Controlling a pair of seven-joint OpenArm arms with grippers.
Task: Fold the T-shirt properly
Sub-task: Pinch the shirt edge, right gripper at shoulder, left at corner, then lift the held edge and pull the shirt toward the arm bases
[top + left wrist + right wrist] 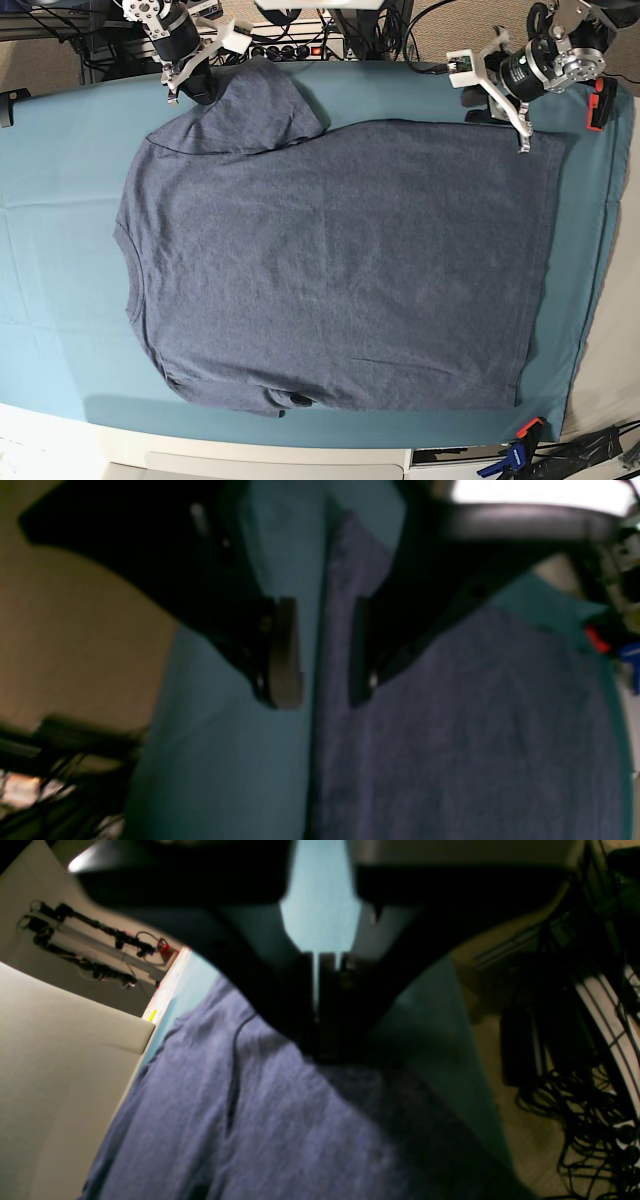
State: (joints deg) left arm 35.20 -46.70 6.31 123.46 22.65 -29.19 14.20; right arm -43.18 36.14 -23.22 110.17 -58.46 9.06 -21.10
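On the teal cloth (60,250) covering the table, the T-shirt (340,270) is lying spread flat, plain side up, its long axis running across the base view — neck and sleeves toward that view's left, hem toward its right. Both arms are being held at the far edge of the shirt.

The left gripper (520,125) is being held over the far edge, well short of the hem corner. In the left wrist view its two fingers (285,650) are being kept apart, and the straight edge of the shirt (450,720) is running up between them, bare cloth under one finger and shirt fabric under the other; nothing is yet being pinched.

The right gripper (190,85) is being held at the shoulder end of the far sleeve. In the right wrist view its fingers are drawn together, with only a thin slit of light between them, at the spot where the shirt (250,1120) rises to meet them — the sleeve is probably being gripped, though the contact itself is lost in shadow.

The coming move is judged to turn on this line-up: the two grippers are sitting along the same long far edge, one toward each end, so that edge is likely being readied to be lifted and carried toward the near side. The hem corner is nearest the left arm, and its fingers would first have to be closed on it.
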